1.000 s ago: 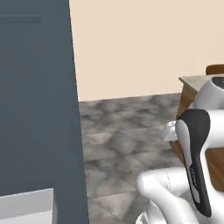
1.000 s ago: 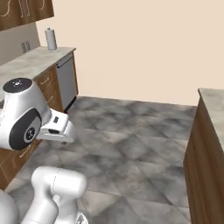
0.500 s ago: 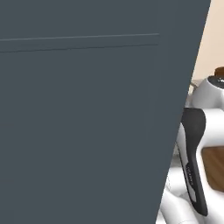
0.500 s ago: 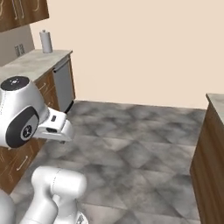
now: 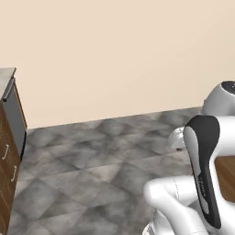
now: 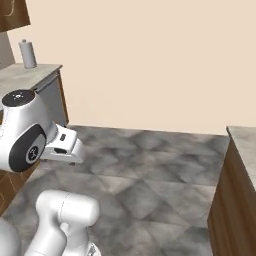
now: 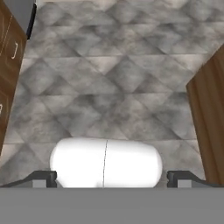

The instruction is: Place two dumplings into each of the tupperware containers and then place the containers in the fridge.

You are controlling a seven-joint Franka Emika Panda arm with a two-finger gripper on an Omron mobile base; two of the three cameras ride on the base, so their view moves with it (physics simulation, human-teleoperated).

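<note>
The gripper was hanging over bare grey stone-tile floor, fingers spread wide apart with nothing between them; you could see the two dark fingertips far from each other at the near edge of the hand view. None of the task stuff was anywhere near it; I couldn't tell where the dumplings, containers or fridge were from these shots.

From the right base view there was a wood cabinet run on the far left with a marbled grey countertop, a paper towel roll standing upright on it, and a grey dishwasher front at its end. On the right, another wood counter with the same stone top. Plain beige wall across the back.
</note>
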